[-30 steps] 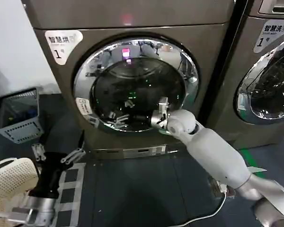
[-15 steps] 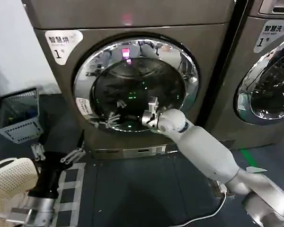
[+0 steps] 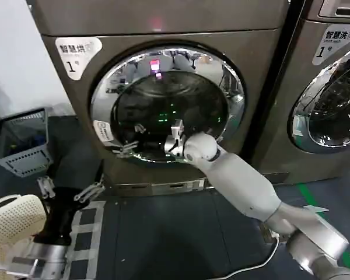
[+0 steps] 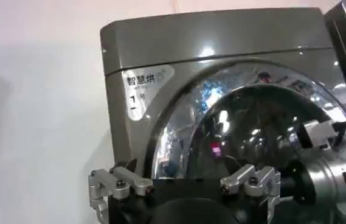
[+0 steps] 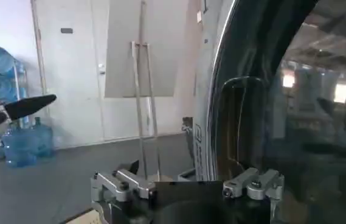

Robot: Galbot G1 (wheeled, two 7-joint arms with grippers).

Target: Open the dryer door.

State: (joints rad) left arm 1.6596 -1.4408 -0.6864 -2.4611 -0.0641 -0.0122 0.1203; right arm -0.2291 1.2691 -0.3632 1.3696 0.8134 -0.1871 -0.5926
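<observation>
The grey dryer point(image 3: 163, 23) has a round door point(image 3: 221, 70) with a chrome ring and dark glass; it looks flush with the front panel. My right gripper point(image 3: 172, 140) is at the lower left edge of the door, right up against it, fingers spread open with nothing between them. In the right wrist view the door's chrome rim point(image 5: 212, 109) and dark glass point(image 5: 306, 103) run close past my open right gripper point(image 5: 188, 184). My left gripper point(image 3: 69, 189) hangs open low at the left, off the dryer. The left wrist view looks past the open left gripper point(image 4: 185, 182) at the door point(image 4: 179, 131) and the right gripper point(image 4: 318, 131).
A second machine point(image 3: 332, 99) stands close on the right. A grey crate point(image 3: 20, 140) sits on the floor by the white wall at the left, with a white perforated basket point(image 3: 11, 224) nearer me. A white cable point(image 3: 251, 267) lies on the dark floor.
My right gripper has slid leftward across the door glass, from the lower middle to the lower left rim. The door ring and the left arm have not moved.
</observation>
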